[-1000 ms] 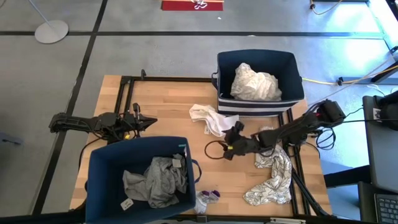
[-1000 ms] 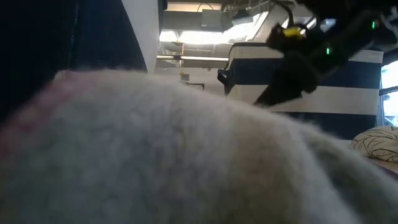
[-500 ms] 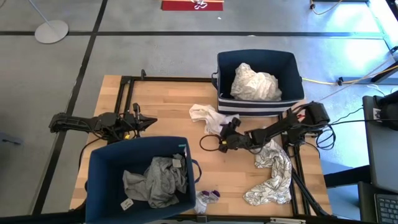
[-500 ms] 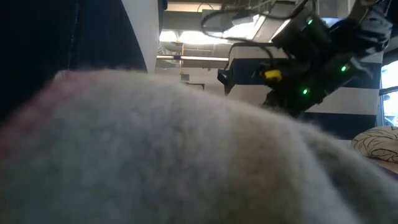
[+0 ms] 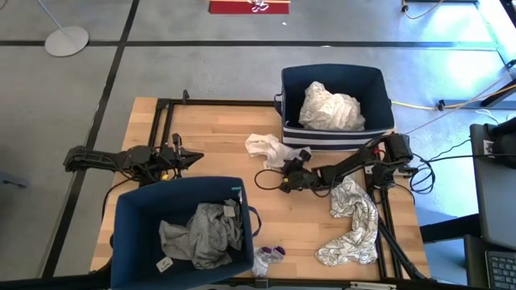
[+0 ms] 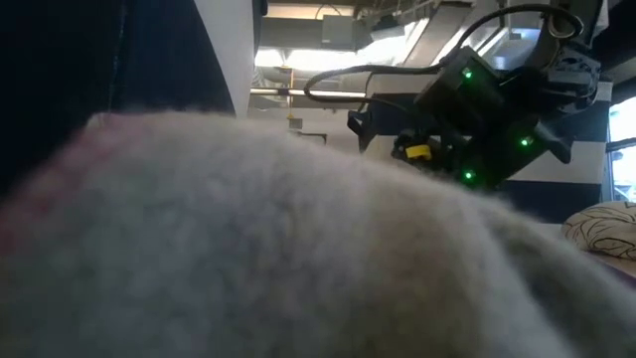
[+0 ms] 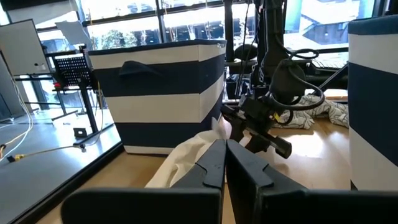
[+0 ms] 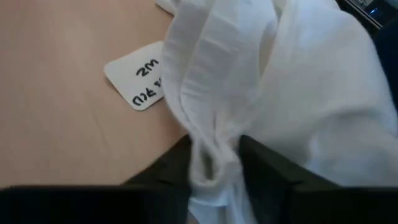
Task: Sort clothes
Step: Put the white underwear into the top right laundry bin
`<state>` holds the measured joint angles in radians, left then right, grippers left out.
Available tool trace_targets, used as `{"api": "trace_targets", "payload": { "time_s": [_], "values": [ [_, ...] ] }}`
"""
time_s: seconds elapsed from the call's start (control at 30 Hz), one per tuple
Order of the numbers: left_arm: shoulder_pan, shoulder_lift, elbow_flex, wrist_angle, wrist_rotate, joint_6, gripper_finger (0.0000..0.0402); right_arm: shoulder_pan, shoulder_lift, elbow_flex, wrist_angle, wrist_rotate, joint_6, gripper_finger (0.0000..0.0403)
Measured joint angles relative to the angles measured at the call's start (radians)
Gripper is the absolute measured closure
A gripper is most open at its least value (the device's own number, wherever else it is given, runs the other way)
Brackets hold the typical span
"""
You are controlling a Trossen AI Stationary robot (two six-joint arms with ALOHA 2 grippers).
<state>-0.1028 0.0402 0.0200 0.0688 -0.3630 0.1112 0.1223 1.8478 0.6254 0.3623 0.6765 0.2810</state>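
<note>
A white garment [image 5: 268, 150] lies crumpled on the wooden table [image 5: 210, 129] in front of the far bin [image 5: 379, 80]; it also shows in the left wrist view [image 7: 186, 158]. My right gripper [image 5: 288, 172] is low at its near right edge, shut on its cloth [image 8: 280, 106]. My left gripper [image 5: 196, 158] waits shut and empty at the table's left [image 7: 224, 167]. A white garment with dark squiggly print [image 5: 351, 225] lies on the table's right near corner. A pale garment [image 5: 330, 107] fills the far bin. A grey garment [image 5: 201, 234] lies in the near bin [image 5: 133, 234]. My right gripper has a bunched fold of the white garment [image 8: 214, 163] pinched between its two fingers [image 8: 267, 167], at the garment's near right edge. The fingers come slanting down from the table's right. The garment lies on the table, slack; a paper tag [image 8: 138, 79] shows beside it.
Two navy-and-white bins stand on the table, one far right, one near left. A small purple and white item [image 5: 270, 254] lies at the near edge. A grey fuzzy thing [image 6: 248, 249] blocks most of the low view. A black cable loop [image 5: 266, 179] hangs by my right gripper.
My right gripper has gone down and toward the table's left and far edge, from beside the printed garment to the white garment, and now has its cloth between the fingers. My left arm has kept still.
</note>
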Motion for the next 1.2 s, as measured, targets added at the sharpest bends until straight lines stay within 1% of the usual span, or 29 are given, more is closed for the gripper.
{"api": "trace_targets", "payload": {
  "time_s": [0.13, 0.17, 0.2, 0.27, 0.37, 0.43, 0.6, 0.7, 0.87, 0.93, 1.07, 1.2],
  "values": [
    [0.0, 0.0, 0.0, 0.0, 0.0, 0.0, 0.0399, 0.002, 0.001, -0.001, -0.008, -0.003, -0.001, 0.0362],
    [0.0, 0.0, 0.0, 0.0, 0.0, 0.0, 0.0399, 0.002, 0.001, -0.001, -0.009, -0.006, -0.001, 0.0379],
    [0.0, 0.0, 0.0, 0.0, 0.0, -0.004, 0.0399, 0.002, 0.001, -0.001, -0.01, -0.009, -0.001, 0.0385],
    [0.0, 0.0, 0.0, 0.0, 0.0, -0.01, 0.0399, 0.002, -0.006, -0.002, -0.01, -0.02, 0.001, 0.0382],
    [0.0, 0.0, 0.0, 0.0, 0.0, -0.011, 0.0399, 0.003, -0.027, 0.005, -0.023, -0.044, 0.007, 0.0357],
    [0.0, 0.0, 0.0, 0.0, 0.0, -0.011, 0.0399, 0.01, -0.045, 0.014, -0.041, -0.066, 0.002, 0.0353],
    [0.0, 0.0, 0.0, -0.003, 0.0, -0.015, 0.0399, 0.045, -0.106, 0.045, -0.087, -0.07, -0.025, 0.0386],
    [0.0, 0.0, 0.0, -0.005, 0.0, -0.029, 0.0399, 0.066, -0.152, 0.053, -0.13, -0.053, -0.046, 0.0387],
    [0.0, 0.0, 0.0, -0.006, 0.0, -0.033, 0.0399, 0.099, -0.258, 0.079, -0.198, -0.023, -0.056, 0.0365],
    [0.0, 0.0, 0.0, -0.006, 0.0, -0.033, 0.0399, 0.112, -0.299, 0.096, -0.231, -0.012, -0.079, 0.0368],
    [0.0, 0.0, 0.0, -0.006, 0.0, -0.033, 0.0399, 0.13, -0.374, 0.14, -0.294, -0.006, -0.138, 0.0386],
    [0.0, 0.0, 0.0, -0.006, 0.0, -0.033, 0.0399, 0.134, -0.425, 0.198, -0.366, -0.013, -0.18, 0.0381]
  ]
}}
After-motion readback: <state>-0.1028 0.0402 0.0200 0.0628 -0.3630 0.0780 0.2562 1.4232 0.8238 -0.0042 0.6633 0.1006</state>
